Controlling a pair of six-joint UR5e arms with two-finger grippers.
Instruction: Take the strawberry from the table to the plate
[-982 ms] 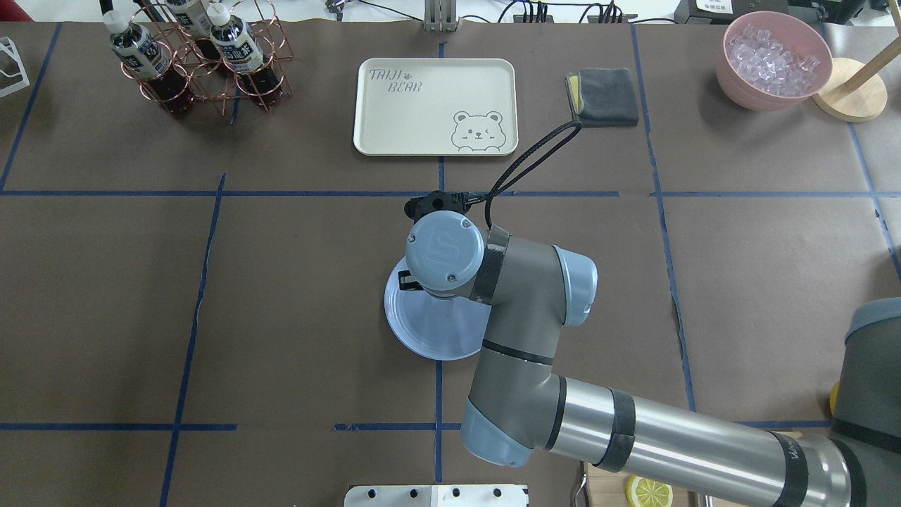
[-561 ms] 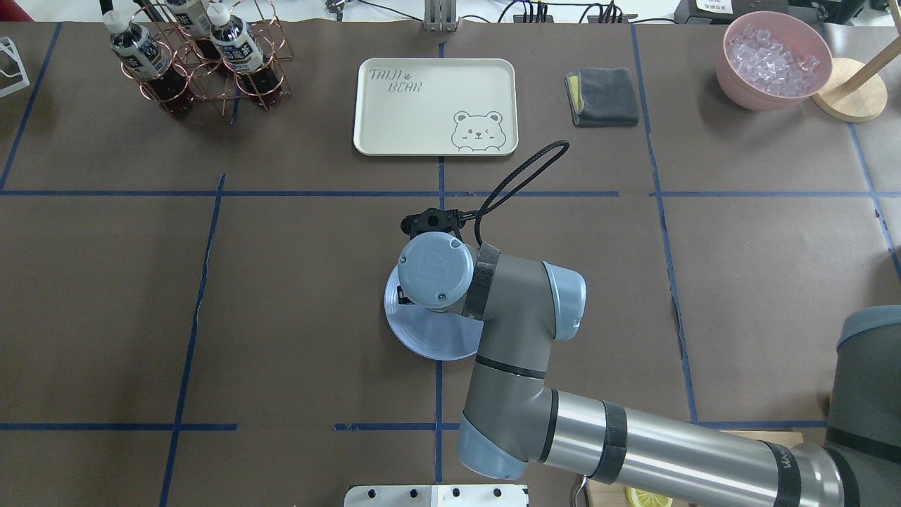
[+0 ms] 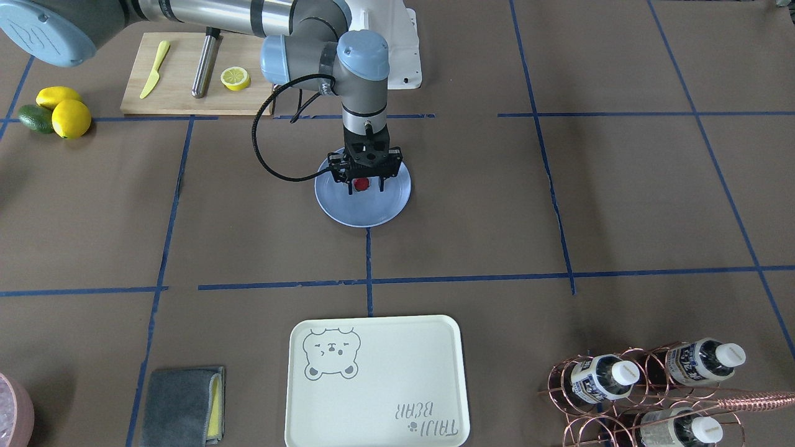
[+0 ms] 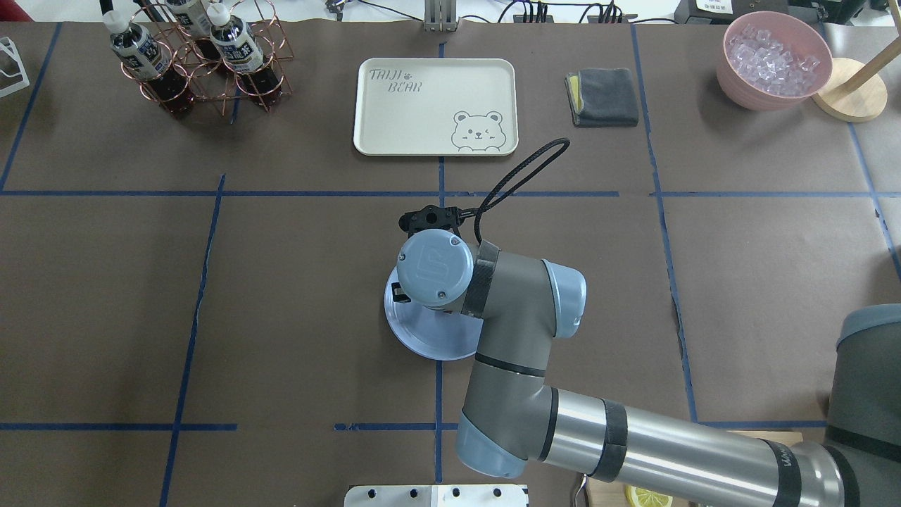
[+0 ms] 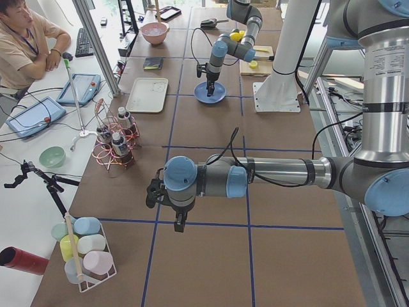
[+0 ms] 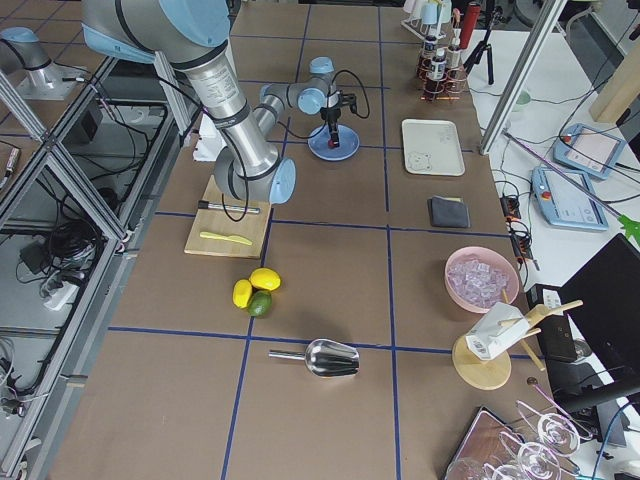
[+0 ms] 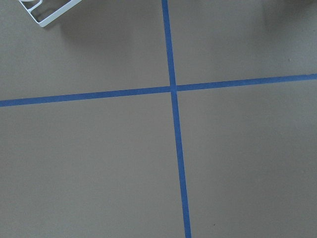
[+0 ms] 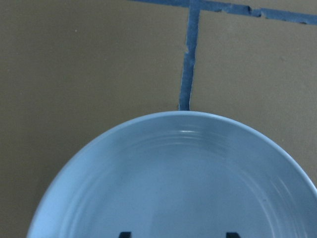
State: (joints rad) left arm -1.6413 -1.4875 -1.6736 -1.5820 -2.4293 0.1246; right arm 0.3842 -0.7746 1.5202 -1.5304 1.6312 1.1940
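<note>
The light blue plate (image 3: 363,214) lies on the brown-paper table (image 3: 559,205) near its middle. My right gripper (image 3: 364,186) points straight down over the plate and is open. The small red strawberry (image 3: 361,184) sits between its fingers, low on the plate. In the right wrist view the plate (image 8: 183,178) fills the lower part of the frame, with two fingertips (image 8: 125,234) wide apart at the bottom edge and no strawberry in sight. From overhead the right wrist hides the berry and part of the plate (image 4: 422,338). My left gripper (image 5: 180,222) hangs over bare table far off; I cannot tell its state.
A cutting board (image 3: 180,93) with a knife and a lemon half (image 3: 235,77) lies near the robot's base. Lemons (image 3: 71,118) sit beside it. The bear tray (image 3: 376,379), a grey cloth (image 3: 180,403) and a bottle rack (image 3: 646,385) stand on the far side. A person (image 5: 25,45) sits aside.
The right arm has drawn back toward the robot and slightly left, settling over the plate. It has hardly moved in the last half second.
</note>
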